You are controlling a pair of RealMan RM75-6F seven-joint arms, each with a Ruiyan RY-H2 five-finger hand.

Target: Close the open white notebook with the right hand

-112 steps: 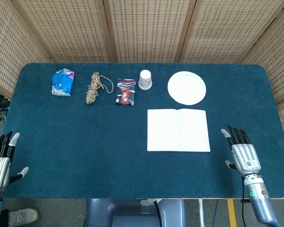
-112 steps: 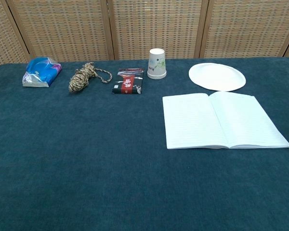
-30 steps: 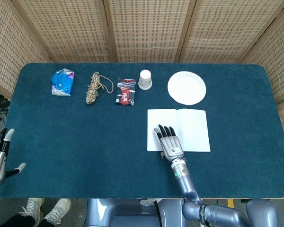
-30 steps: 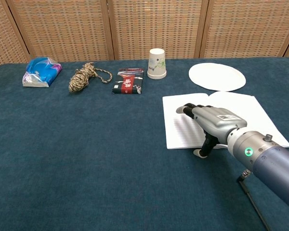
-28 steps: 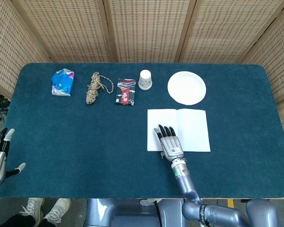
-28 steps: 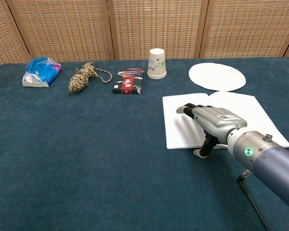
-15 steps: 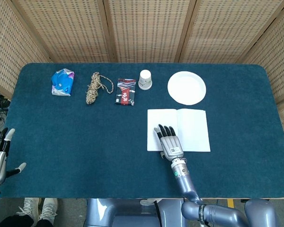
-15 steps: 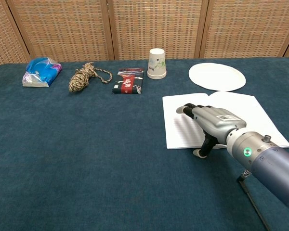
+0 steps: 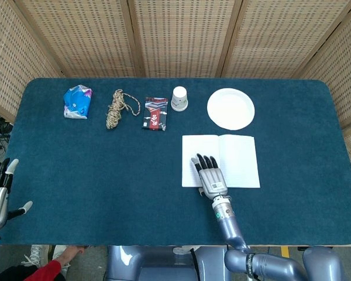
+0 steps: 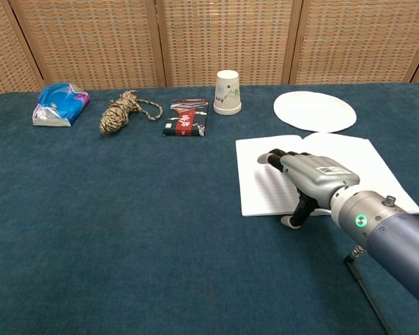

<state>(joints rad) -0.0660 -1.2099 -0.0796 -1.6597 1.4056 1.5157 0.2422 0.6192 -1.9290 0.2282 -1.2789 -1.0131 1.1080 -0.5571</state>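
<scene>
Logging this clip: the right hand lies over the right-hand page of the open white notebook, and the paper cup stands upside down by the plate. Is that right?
Not quite. The right hand lies over the left-hand page of the open white notebook, near its lower edge, as the head view shows. The paper cup does stand upside down by the plate.

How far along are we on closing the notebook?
So far: the right hand is over the left page of the open white notebook. In hand: fingers spread, nothing visibly gripped; contact unclear. Left: lifting a page and folding it shut; the notebook lies flat open.
</scene>
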